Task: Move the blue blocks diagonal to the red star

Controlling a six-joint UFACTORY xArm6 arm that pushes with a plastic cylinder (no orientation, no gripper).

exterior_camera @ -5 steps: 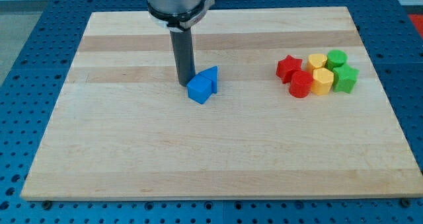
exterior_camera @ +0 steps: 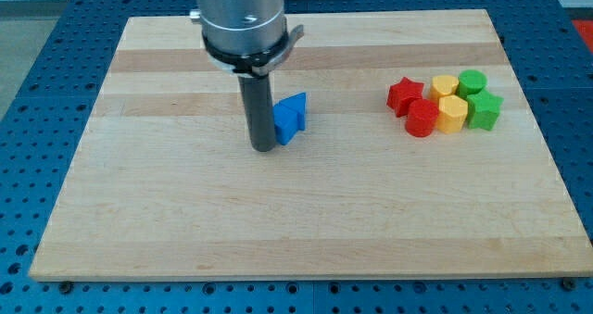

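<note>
1. There was no pincer on this arm, so nothing could be said of it being wide, narrow or holding anything; the arm ended in a dark rod, and my tip [exterior_camera: 263, 148] rested on the wooden board [exterior_camera: 139, 221], a little left of the board's middle.
2. My tip stood just left of the blue blocks [exterior_camera: 290, 119], touching or nearly touching them, on their near-left side. That placing looked like a set-up for shoving them rightward, toward the cluster.
3. The blue blocks sat pressed together; the rod hid part of them, so their exact shapes could not be made out, though the far one showed a pointed top.
4. Well apart to the right lay the red star [exterior_camera: 402, 94], at the left end of a tight cluster.
5. Touching it on the near side was a red cylinder [exterior_camera: 422, 118]; further right sat two yellow blocks [exterior_camera: 450, 112], then a green cylinder [exterior_camera: 473, 81] and a green star-like block [exterior_camera: 484, 110].
6. By my judgement the blues had most of their way to go, and a spot diagonal to the star on its far-left or near-left seemed easiest to reach.
</note>
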